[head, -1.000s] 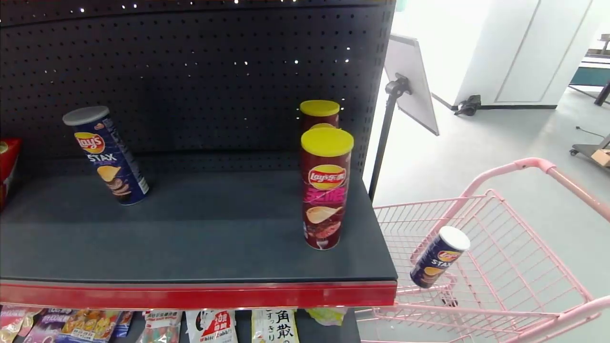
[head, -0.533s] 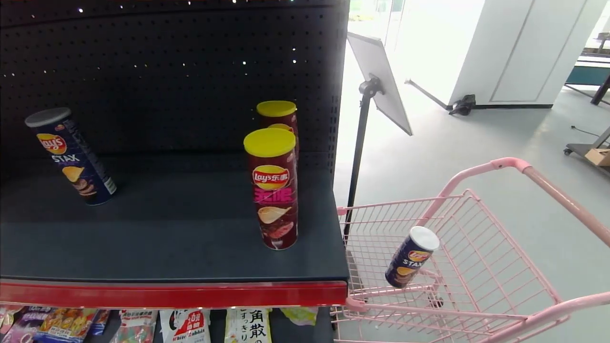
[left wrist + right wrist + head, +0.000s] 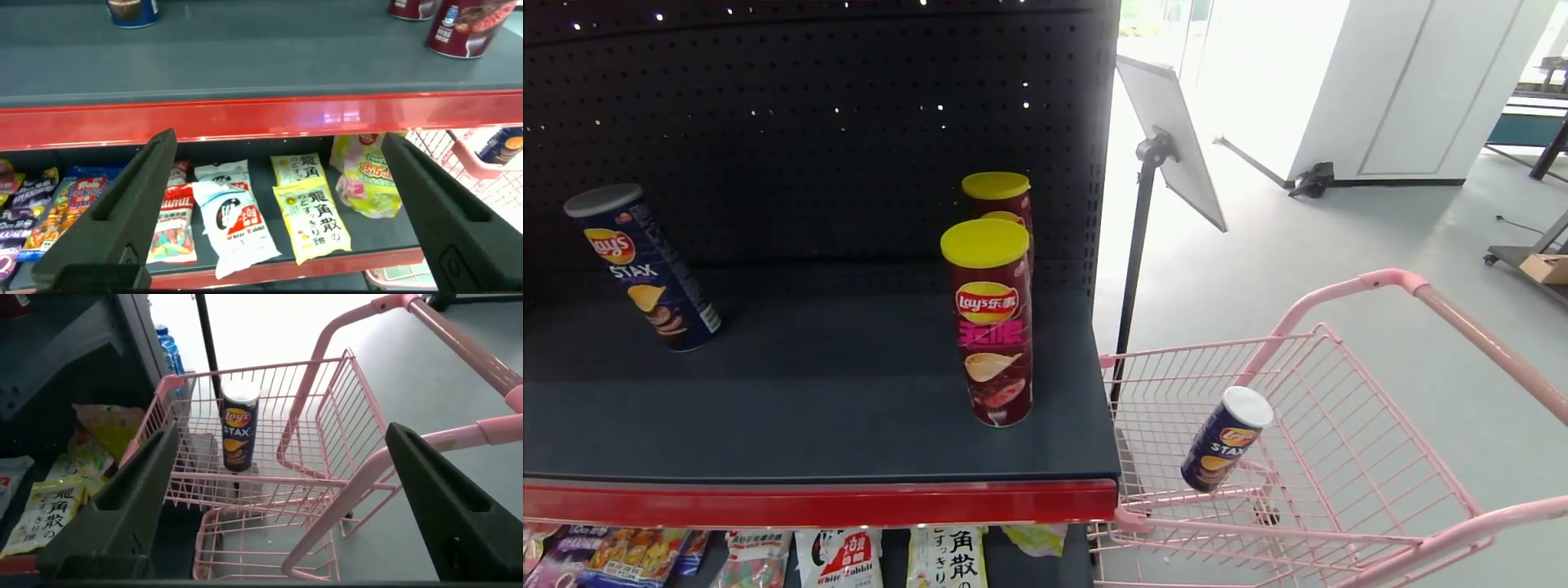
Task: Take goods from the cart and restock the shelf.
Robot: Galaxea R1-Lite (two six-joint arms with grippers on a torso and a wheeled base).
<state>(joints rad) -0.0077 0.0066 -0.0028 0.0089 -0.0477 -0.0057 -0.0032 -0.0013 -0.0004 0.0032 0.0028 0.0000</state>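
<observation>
1. Presently the right gripper (image 3: 280,433) is hanging wide open and empty over the pink cart (image 3: 286,366), with the navy chip can (image 3: 239,426) lying ahead between its fingers.
2. The left gripper (image 3: 278,137) is likewise gaping and holding nothing, low before the shelf (image 3: 809,392).
3. The can is sitting on its base in the cart's basket, at the end nearest the shelf.
4. It is probably handling as a light, stiff tube with a slick wrap that dents under hard squeezing, so gripping mid-body, below the lid, is looking soundest.
5. Bare shelf is lying between the shelved navy can (image 3: 641,269) and the red cans (image 3: 988,322).
</observation>
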